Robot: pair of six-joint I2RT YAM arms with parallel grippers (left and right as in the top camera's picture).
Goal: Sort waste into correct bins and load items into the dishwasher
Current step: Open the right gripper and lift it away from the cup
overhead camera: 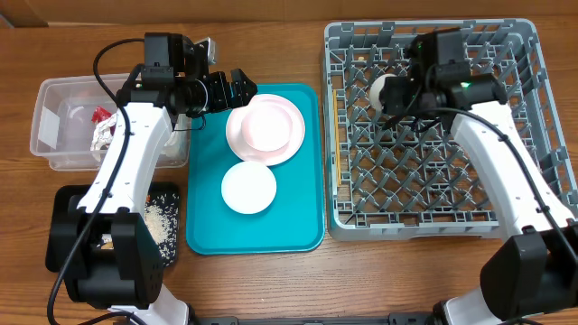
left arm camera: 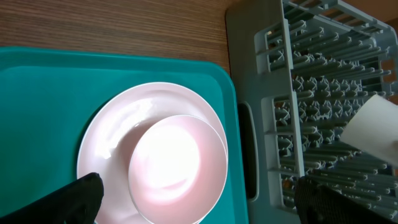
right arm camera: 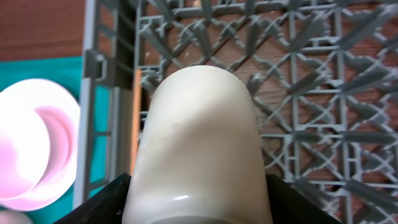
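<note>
Beside the grey dishwasher rack (overhead camera: 506,181), the teal tray (overhead camera: 208,217) holds a plate (left arm camera: 112,143) carrying a glossy, breakable bowl (left arm camera: 177,165), probably best pinched at its rim. The left gripper (left arm camera: 199,199) hangs above it, wide apart and empty. The right gripper (right arm camera: 199,202) clamps a smooth, likely slippery cup (right arm camera: 199,137) over the rack.

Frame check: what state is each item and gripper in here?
left gripper: open, empty, at the pink plate edge.
right gripper: shut on white cup, over dish rack.
white cup: gripped.
pink bowl: upright, empty, on pink plate.
pink plate: flat on teal tray.
white saucer: flat on teal tray, empty.
dish rack: no dishes seated.
clear bin: open, holds wrappers.
black bin: open, holds grain-like scraps.
</note>
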